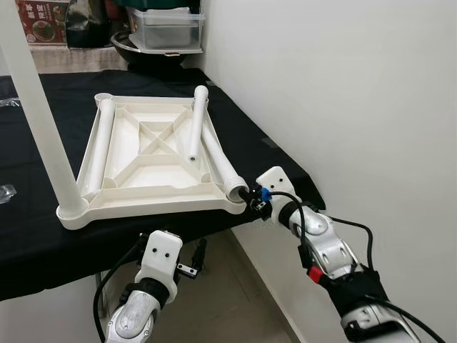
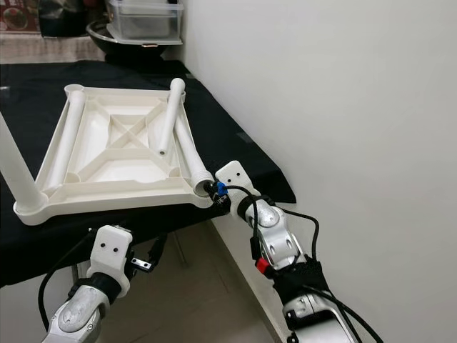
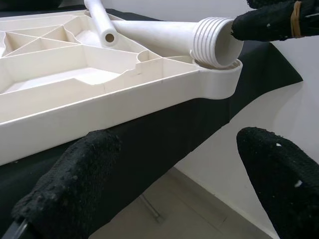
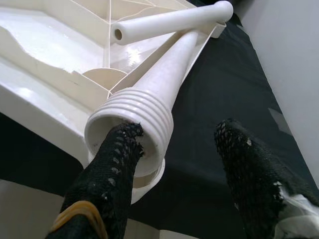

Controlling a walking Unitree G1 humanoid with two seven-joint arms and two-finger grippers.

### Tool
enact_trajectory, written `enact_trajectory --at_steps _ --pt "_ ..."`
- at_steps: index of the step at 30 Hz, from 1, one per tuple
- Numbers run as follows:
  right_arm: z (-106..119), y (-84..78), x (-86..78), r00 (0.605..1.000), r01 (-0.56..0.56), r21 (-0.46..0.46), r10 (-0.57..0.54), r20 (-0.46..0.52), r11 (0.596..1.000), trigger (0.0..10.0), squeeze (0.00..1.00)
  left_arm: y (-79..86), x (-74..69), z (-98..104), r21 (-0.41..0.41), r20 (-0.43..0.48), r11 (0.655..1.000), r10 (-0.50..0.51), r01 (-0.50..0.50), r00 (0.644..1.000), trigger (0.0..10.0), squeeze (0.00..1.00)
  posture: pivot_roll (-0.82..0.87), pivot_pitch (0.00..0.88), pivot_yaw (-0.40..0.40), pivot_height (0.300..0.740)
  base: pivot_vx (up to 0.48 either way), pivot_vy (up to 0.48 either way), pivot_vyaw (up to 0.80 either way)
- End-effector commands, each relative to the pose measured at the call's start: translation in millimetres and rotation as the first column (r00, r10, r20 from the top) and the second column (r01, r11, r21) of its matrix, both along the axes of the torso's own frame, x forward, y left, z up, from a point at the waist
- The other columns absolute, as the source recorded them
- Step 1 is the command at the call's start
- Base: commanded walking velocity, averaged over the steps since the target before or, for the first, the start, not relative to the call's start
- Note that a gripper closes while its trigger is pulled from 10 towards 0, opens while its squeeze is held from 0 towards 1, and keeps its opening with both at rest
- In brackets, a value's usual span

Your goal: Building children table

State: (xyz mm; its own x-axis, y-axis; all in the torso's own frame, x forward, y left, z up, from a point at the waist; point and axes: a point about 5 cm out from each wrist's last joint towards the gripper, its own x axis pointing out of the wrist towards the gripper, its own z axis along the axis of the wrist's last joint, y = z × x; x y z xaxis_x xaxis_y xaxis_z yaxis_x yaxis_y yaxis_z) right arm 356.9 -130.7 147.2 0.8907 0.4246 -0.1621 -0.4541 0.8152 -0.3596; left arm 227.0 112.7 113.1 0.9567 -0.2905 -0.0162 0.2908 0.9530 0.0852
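Note:
The white table top (image 1: 143,196) lies upside down on a black-covered table (image 1: 43,236). One white leg (image 1: 43,121) stands upright in its near left corner. Three more legs lie on it: one along the left side (image 1: 100,143), one diagonal (image 1: 198,121), and one along the right edge (image 1: 221,161) with its threaded end (image 4: 144,107) at the near right corner socket. My right gripper (image 1: 251,200) is open at that end, one finger (image 4: 109,169) poking into the tube's mouth, the other off to the side. My left gripper (image 1: 191,261) is open, in front of the table's front edge.
A white wall (image 1: 343,93) runs close along the table's right side. At the back stand a clear plastic box (image 1: 168,27) on a dark bowl and a printed package (image 1: 43,21). Bare floor (image 1: 235,293) lies under the near edge.

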Motion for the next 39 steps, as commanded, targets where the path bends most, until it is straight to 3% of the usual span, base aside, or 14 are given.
enact_trajectory --at_steps 1,13,24,32,39 --pt "-3.1 0.5 0.4 1.000 0.004 -0.019 -0.005 -0.013 1.000 10.0 0.00 -1.0 -2.0 -0.1 -0.001 -0.008 1.000 -0.001 0.001 1.000 10.0 0.00 0.11 0.080 -0.147 0.740 0.000 0.000 0.00" --pt "-1.0 10.9 7.4 1.000 -0.009 -0.001 0.009 -0.011 1.000 10.0 0.00 -1.3 -2.1 0.3 0.000 -0.012 1.000 -0.002 0.002 1.000 10.0 0.00 0.11 0.087 -0.148 0.740 0.000 0.000 0.00" --pt "-3.8 21.5 3.4 0.998 -0.064 -0.021 0.063 -0.006 0.998 10.0 0.00 -1.4 -1.9 0.4 -0.001 -0.012 1.000 -0.001 0.001 1.000 10.0 0.00 0.11 0.086 -0.150 0.740 0.000 0.000 0.00" --pt "-7.2 18.9 5.4 0.999 -0.032 -0.023 0.031 -0.013 0.999 10.0 0.00 -1.8 -1.9 -0.1 -0.003 -0.017 1.000 0.001 -0.001 1.000 10.0 0.00 0.11 0.082 -0.151 0.740 0.000 0.000 0.00" --pt "-4.4 22.7 17.3 0.999 0.051 -0.052 -0.051 -0.003 0.997 10.0 0.00 -2.8 -2.8 0.7 -0.004 -0.014 1.000 0.000 0.000 1.000 10.0 0.00 0.11 0.084 -0.153 0.740 0.000 0.000 0.00"
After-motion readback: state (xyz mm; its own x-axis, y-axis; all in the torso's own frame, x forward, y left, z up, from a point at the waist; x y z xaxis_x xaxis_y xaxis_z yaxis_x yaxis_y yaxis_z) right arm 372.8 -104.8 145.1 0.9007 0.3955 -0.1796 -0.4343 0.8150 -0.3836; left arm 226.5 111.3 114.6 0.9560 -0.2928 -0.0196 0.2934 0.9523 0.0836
